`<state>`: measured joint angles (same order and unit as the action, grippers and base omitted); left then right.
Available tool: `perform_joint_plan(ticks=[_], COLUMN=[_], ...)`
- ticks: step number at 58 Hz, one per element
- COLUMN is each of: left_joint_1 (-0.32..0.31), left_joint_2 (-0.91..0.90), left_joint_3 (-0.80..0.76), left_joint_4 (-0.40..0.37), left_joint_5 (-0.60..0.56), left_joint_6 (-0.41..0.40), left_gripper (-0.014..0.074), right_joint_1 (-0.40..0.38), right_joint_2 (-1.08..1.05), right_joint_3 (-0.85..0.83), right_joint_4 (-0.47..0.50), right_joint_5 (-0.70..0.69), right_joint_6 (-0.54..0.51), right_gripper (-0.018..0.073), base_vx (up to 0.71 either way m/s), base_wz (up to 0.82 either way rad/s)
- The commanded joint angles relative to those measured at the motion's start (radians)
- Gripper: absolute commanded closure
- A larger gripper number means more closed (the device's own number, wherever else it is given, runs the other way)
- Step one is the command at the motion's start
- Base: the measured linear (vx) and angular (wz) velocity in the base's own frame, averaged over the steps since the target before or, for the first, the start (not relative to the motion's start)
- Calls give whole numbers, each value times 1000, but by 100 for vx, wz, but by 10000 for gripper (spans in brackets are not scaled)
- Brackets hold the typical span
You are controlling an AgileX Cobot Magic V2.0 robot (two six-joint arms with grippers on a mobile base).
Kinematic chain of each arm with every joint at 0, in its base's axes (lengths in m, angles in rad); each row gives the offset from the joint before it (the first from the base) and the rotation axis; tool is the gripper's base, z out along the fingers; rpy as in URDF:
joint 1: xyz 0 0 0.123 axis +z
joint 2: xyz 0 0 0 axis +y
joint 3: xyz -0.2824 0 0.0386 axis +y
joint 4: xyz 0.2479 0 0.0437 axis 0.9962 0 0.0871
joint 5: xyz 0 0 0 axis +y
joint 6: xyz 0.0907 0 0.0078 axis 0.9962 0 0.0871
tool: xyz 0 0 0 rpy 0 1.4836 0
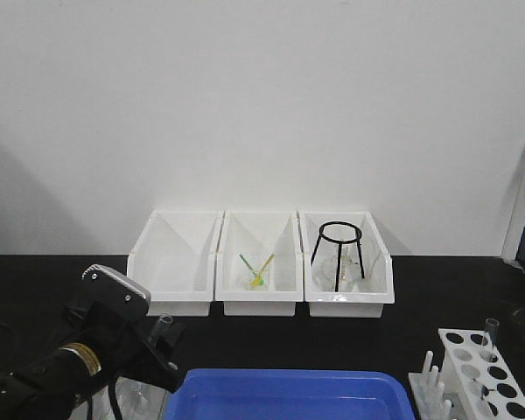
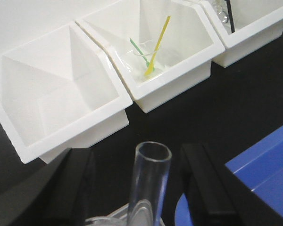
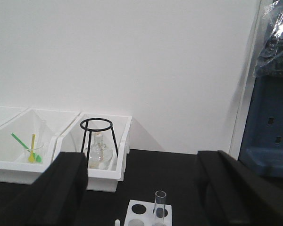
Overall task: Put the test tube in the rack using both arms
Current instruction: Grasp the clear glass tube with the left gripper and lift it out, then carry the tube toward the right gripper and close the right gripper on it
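A clear test tube (image 2: 150, 183) stands tilted in a glass beaker (image 2: 100, 220), its open rim up. My left gripper (image 2: 137, 162) is open, one finger on each side of the tube with a gap on both sides. The front view shows this gripper (image 1: 162, 343) at the lower left with the tube's top (image 1: 164, 325) above it. The white rack (image 1: 488, 372) stands at the lower right with another tube (image 1: 491, 336) upright in a hole. My right gripper (image 3: 141, 162) is open wide short of the rack (image 3: 142, 210) and that tube (image 3: 159, 203). It is out of the front view.
Three white open-front bins (image 1: 173, 262) stand along the back wall. The middle one holds green and yellow sticks (image 1: 257, 267), the right one a black tripod (image 1: 340, 254) over a flask. A blue tray (image 1: 289, 395) lies at the front centre, right of my left gripper.
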<state>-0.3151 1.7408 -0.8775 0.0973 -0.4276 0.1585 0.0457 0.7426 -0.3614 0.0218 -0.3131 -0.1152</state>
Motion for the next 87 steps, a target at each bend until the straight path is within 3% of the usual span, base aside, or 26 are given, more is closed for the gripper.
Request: perform_joint_plan(ticks=[1, 11, 19, 40, 52, 56, 61, 68, 76, 87], left_joint_1=[-4, -4, -4, -4, -4, -4, -4, -28, -103, -245], left_joint_2=[-7, 44, 59, 36, -231, -310, -383, -422, -418, -372], left_joint_3=[-68, -110, -109, -109, -111, -134, -186, -241, -248, -248], left_joint_4=[-18, -17, -17, -17, -16, -11, 38, 180, 351, 599], left_joint_5=[-62, -64, -77, -150, -99, -15, 116, 228, 220, 64], left_joint_6=[-5, -5, -4, -3, -18, -82, -220, -401, -590, -836], left_gripper=[91, 103, 167, 608, 605, 605, 605, 605, 605, 605], right_joint_1=[-1, -1, -1, -1, -1, 3, 37, 145, 297, 494], right_joint_2=[-2, -2, -2, -2, -2, -2, -2, -2, -1, 53], right_joint_3=[-32, -32, -32, -32, -32, -32, -40, -60, -69, -70], right_joint_4=[-9, -9, -8, -8, -9, -10, -41, -134, -192, -201], right_joint_5=[-91, -91, -91, -87, -94, -93, -75, -21, -4, -6], right_joint_6=[-11, -11, -11, -11, 8, 32, 58, 132, 249, 265], right_gripper=[40, 40, 40, 40, 40, 40, 40, 40, 40, 40], base_vx=[0, 0, 0, 0, 0, 0, 0, 0, 0, 0], base_wz=[0, 0, 0, 0, 0, 0, 0, 0, 0, 0])
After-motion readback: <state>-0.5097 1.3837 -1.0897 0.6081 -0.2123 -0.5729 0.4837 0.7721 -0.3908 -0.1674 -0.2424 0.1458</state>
